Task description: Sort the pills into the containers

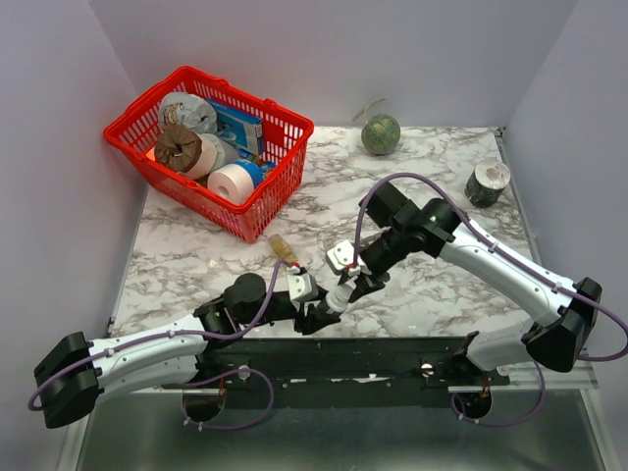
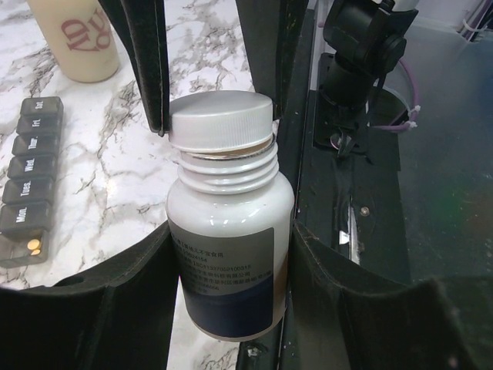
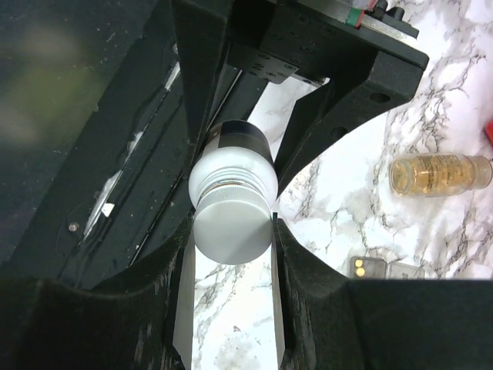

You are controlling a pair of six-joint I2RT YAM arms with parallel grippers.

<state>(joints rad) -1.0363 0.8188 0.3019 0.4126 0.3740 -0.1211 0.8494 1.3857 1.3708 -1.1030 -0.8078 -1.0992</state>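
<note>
My left gripper (image 1: 319, 312) (image 2: 231, 262) is shut on the body of a white bottle (image 2: 231, 231) with a dark blue label band. My right gripper (image 1: 345, 292) (image 3: 231, 231) is shut on the bottle's white cap (image 3: 231, 220) (image 2: 221, 117), which sits above exposed neck threads. The bottle is held high above the table's near edge. The dark-grey pill organiser (image 2: 29, 185) lies to the left in the left wrist view, and its nearest compartment is open with two yellow pills (image 2: 35, 247) (image 3: 362, 267). The clear vial of tan-yellow pills (image 3: 439, 176) (image 1: 285, 248) lies on the marble beside it.
A beige bottle with red lettering (image 2: 81, 38) stands past the organiser's far end. A red wire basket (image 1: 285, 147) of rolls and packets sits at the back left. A small watermelon (image 1: 381, 134) and a small round jar (image 1: 488, 183) are at the back right. A black rail (image 1: 392, 358) runs along the near edge.
</note>
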